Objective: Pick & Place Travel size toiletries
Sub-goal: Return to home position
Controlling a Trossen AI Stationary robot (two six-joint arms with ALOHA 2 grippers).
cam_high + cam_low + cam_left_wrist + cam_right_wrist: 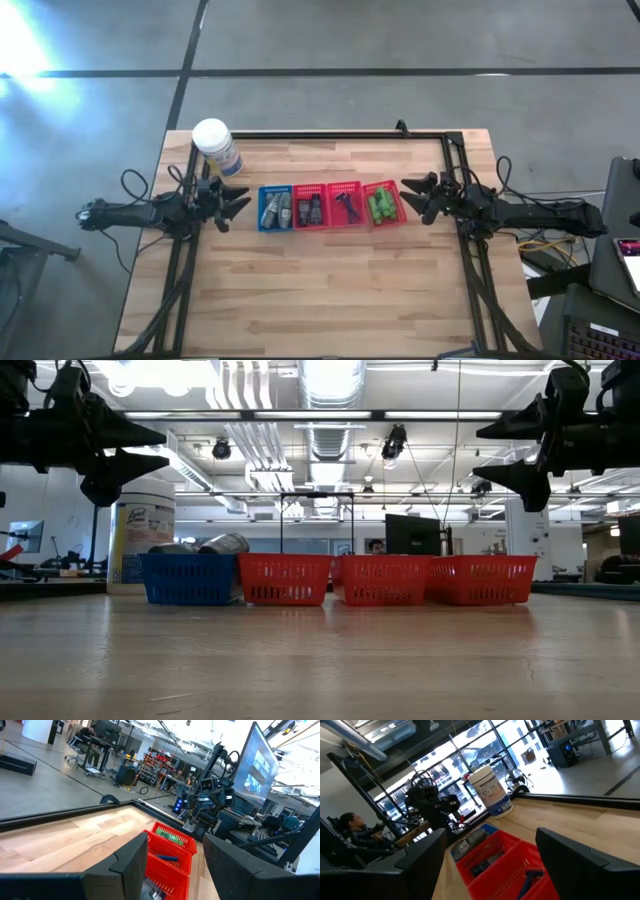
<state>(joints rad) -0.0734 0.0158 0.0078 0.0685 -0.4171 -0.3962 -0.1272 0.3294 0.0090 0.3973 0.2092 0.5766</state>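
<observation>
A row of small mesh baskets stands mid-table: one blue basket (pixel 275 208) and three red ones. Grey tubes (pixel 276 209) lie in the blue basket and stick above its rim in the low view (pixel 222 544). Dark packets (pixel 310 209) fill the first red basket, dark blue razors lie in the second, and green bottles (pixel 381 204) in the third. My left gripper (pixel 240 203) hovers open just left of the row, raised above the table (pixel 150 448). My right gripper (pixel 410 196) hovers open just right of the row (pixel 495 450).
A white-lidded jar with a bluish label (pixel 217 146) stands near the table's far-left corner, behind my left gripper. A dark frame rail (pixel 330 134) runs along the far edge. Bare wood lies in front of the baskets (pixel 320 290). A person sits beyond the table (pixel 351 827).
</observation>
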